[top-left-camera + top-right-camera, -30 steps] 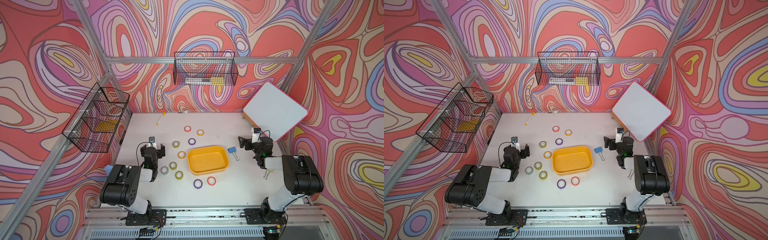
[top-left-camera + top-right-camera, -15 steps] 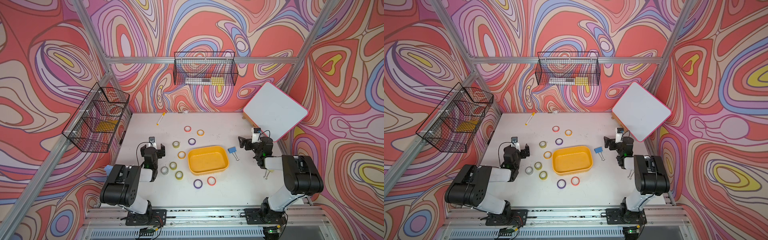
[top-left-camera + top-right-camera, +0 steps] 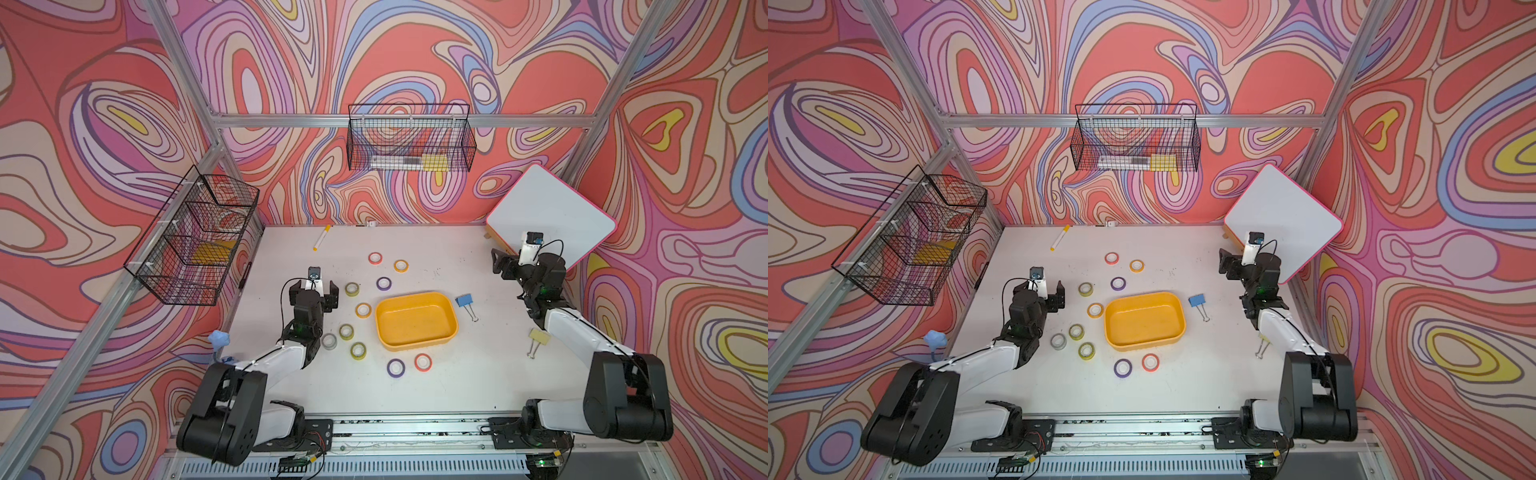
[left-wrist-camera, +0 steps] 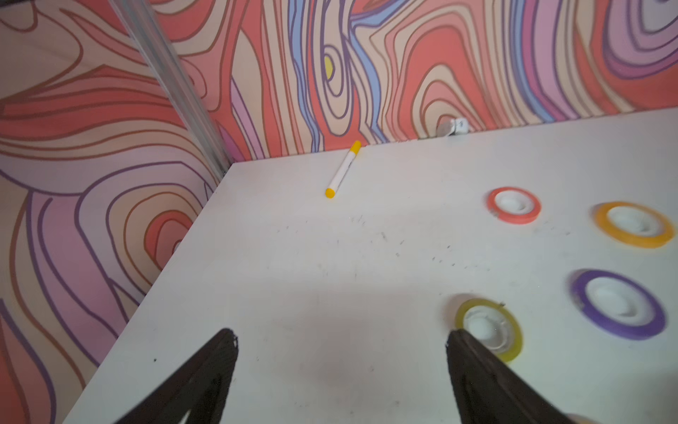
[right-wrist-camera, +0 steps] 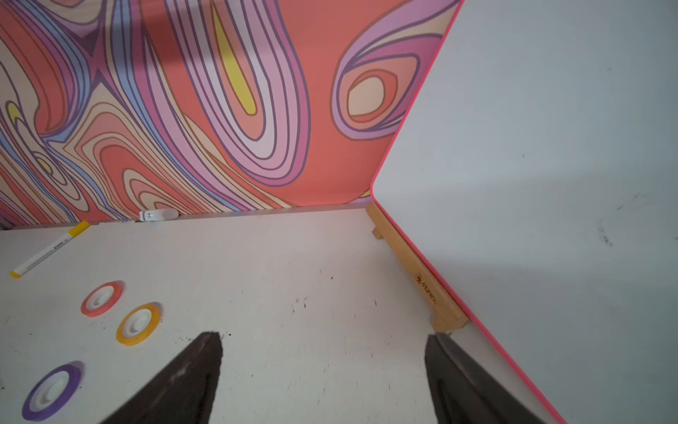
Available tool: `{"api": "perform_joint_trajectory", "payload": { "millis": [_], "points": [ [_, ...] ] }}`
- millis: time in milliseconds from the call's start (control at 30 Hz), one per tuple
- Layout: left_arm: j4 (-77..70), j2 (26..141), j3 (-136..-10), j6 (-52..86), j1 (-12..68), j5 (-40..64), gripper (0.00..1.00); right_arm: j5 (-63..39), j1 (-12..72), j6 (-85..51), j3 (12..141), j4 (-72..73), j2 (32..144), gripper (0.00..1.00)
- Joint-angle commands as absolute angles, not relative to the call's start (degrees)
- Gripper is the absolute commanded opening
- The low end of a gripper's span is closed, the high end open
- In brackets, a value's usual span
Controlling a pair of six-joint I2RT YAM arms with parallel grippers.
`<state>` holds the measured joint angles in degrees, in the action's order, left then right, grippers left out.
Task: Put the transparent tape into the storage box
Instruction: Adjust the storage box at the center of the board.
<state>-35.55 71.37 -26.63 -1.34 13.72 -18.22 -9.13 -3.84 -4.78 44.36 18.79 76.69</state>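
Both arms moved up since a second ago; rolls and box sit in the same spots. Left claw (image 4: 340, 334) has fingers apart, gripping nothing, over bare table (image 3: 457, 386); one finger overlaps a yellow-green roll (image 4: 488, 326) at lower right of the left wrist view. Right claw (image 5: 323, 337) also has fingers apart with nothing between, close to the whiteboard (image 5: 550, 183). Writing: brown logo print on the whiteboard's wood foot (image 5: 422, 282), word not readable; small black print on the marker (image 5: 51, 249), too small to read. Counts in both top views: ten tape rolls, namely three yellow-green, two red, two orange, two purple and one clear tape (image 3: 329, 341); one box (image 3: 415, 322); two binder clips, blue clip (image 3: 464, 300) and yellow clip (image 3: 539, 336); one marker; two wire baskets, left basket (image 3: 195, 241) and back basket (image 3: 409, 137). Clear tape lies flat on the table, lower left of the box and apart from it, just beside the left arm (image 3: 282, 357), next to another yellow-green roll.
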Motion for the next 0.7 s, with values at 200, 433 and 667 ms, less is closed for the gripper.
{"api": "perform_joint_trajectory", "payload": {
  "millis": [200, 433, 667],
  "points": [
    [4.9, 66.4, -46.0, 18.3, 17.6, -11.2, 0.91, -7.3, 3.7, -6.4, 54.4, -14.4, 74.3, 0.83],
    [20.7, 65.4, -51.4, 22.3, 19.4, -4.5, 0.85, -7.2, 6.3, -6.7, 59.4, -28.9, 73.4, 0.81],
    [27.6, 65.7, -52.5, 21.5, 20.2, -1.9, 0.82, -12.0, 6.8, -8.6, 62.3, -39.0, 75.2, 0.73]
  ]
}}
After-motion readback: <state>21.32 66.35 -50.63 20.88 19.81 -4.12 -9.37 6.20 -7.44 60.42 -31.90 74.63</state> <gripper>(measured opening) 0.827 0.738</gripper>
